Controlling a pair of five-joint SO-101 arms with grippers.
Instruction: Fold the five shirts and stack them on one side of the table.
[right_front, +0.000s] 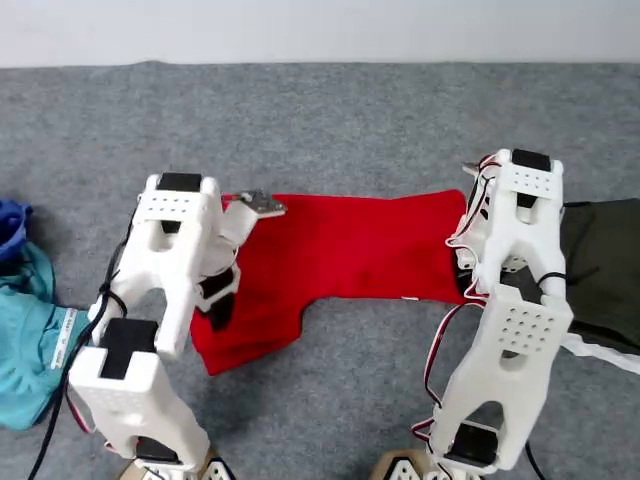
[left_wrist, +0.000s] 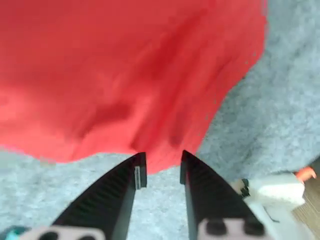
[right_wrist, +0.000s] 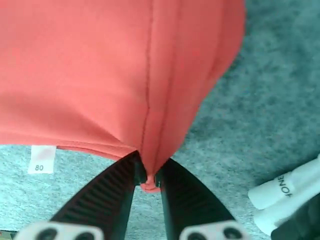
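A red shirt (right_front: 340, 245) lies spread across the middle of the grey carpeted table (right_front: 330, 120). My left gripper (left_wrist: 162, 167) hangs over the shirt's near left corner (right_front: 230, 340). It is open, and the red hem (left_wrist: 160, 157) reaches in between its black fingertips. My right gripper (right_wrist: 148, 177) is shut on a pinched fold of the red shirt (right_wrist: 100, 65) at the shirt's right edge (right_front: 455, 250). A seam runs down into the pinch. In the high view the white right arm (right_front: 515, 260) covers that gripper.
A teal shirt (right_front: 25, 340) and a blue cloth (right_front: 10, 225) are bunched at the left edge. A dark olive shirt (right_front: 605, 270) lies at the right edge, behind the right arm. A white size label (right_wrist: 41, 159) shows at the red hem. Bare carpet stretches across the far side.
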